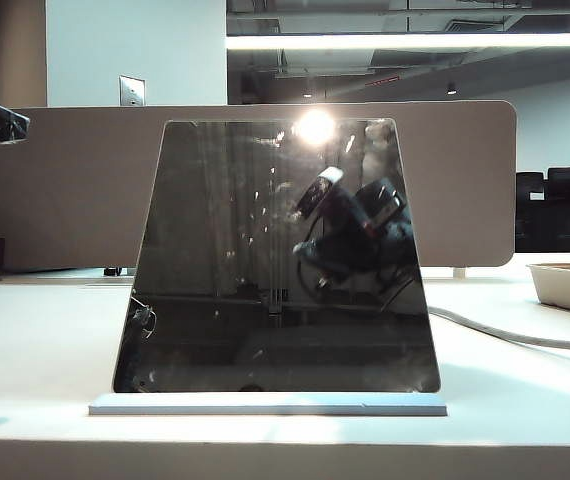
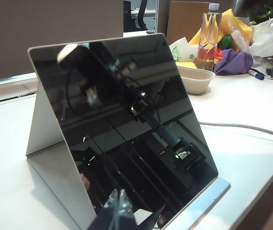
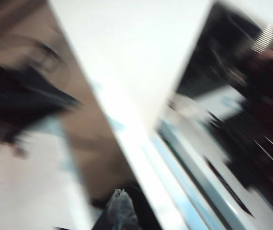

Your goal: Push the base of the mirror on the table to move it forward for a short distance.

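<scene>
White slab and dark glass, push pending.

Mirror point(image 1: 277, 255) is standing centre frame on its base point(image 1: 267, 404), near the table point(image 1: 35, 340) front edge; pressing low and square on the slab should be keeping it from tipping. Left gripper point(image 2: 119, 203) is showing pinched-together tips, touching nothing, low before the glass; right gripper point(image 3: 119, 206) is blurring at bottom frame, shut on nothing.
</scene>
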{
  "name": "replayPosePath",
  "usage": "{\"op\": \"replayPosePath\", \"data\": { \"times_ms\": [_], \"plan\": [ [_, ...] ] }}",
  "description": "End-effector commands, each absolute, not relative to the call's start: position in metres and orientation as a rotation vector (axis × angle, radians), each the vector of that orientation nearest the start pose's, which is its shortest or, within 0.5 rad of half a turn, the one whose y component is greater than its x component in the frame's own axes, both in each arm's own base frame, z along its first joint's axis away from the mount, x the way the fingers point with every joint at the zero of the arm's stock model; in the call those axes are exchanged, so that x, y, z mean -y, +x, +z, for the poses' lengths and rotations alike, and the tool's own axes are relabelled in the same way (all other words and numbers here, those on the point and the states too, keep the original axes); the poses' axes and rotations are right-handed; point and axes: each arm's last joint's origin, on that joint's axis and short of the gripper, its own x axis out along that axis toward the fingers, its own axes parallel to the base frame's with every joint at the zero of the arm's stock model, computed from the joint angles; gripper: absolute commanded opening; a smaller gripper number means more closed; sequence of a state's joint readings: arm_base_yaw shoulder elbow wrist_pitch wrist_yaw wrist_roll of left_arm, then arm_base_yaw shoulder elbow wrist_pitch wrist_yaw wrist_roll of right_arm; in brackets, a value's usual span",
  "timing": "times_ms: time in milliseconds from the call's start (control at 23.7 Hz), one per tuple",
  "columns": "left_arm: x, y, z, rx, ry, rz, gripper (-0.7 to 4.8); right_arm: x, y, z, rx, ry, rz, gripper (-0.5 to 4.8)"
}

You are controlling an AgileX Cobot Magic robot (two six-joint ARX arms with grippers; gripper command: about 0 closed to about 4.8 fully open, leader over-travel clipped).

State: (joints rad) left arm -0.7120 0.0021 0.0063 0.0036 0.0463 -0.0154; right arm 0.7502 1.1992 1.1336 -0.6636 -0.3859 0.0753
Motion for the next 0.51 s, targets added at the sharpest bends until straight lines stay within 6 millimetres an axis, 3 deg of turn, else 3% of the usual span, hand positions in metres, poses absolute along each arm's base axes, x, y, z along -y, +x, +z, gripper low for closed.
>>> {"op": "replayPosePath", "data": {
  "times_ms": [42,211,506],
  "plan": [
    [0.065,0.073,0.167,0.014,-0.017,-0.758,-0.01,-0.197,0.166,0.282,-0.85,-0.196,0.915,-0.06],
    [0.065,0.073,0.167,0.014,-0.017,-0.758,-0.01,-0.208,0.166,0.238,-0.934,-0.147,0.837,-0.06],
    [0.065,0.073,0.167,0.014,-0.017,-0.758,-0.01,-0.213,0.171,0.211,-1.047,-0.151,0.789,-0.06]
  ]
}}
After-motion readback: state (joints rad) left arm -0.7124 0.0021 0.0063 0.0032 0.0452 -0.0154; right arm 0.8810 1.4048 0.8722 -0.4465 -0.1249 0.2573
